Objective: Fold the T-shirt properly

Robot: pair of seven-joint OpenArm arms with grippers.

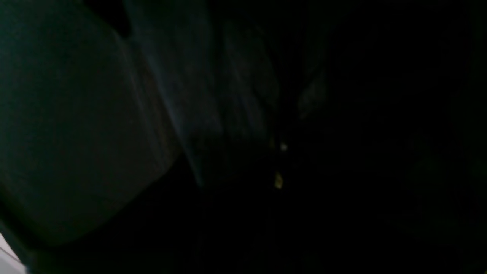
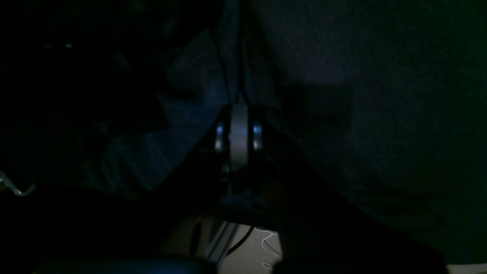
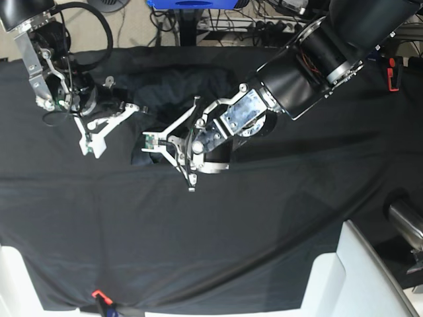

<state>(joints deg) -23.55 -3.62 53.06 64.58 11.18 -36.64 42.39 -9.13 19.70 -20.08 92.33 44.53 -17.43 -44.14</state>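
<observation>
A rumpled T-shirt lies bunched toward the far side of the surface, dark slate-grey against the blacker cloth that covers it, while both arms of the robot work at its edges. The left claw, reaching in from the right of the base view, is down on the lower corner of the garment; its jaws stand nearly together, probably pinching a fold of fabric, though its own wrist view is too dark to confirm the hold. The right claw, at the left of the base view, is pressed together at the shirt's left edge, and the right wrist view shows folds of cloth drawn in toward the shut fingertips, which suggests a grip on the T-shirt. The fabric looks thin, soft and light: it should drape and sag between two grasp points, wrinkle easily and slide readily over the cloth beneath, with no stiffness to hold a crease by itself. Hems, sleeve ends and shoulder seams would likely give the firmest purchase, and a pinch should take only the layer meant to move, since doubled fabric tends to drag its neighbour along.
</observation>
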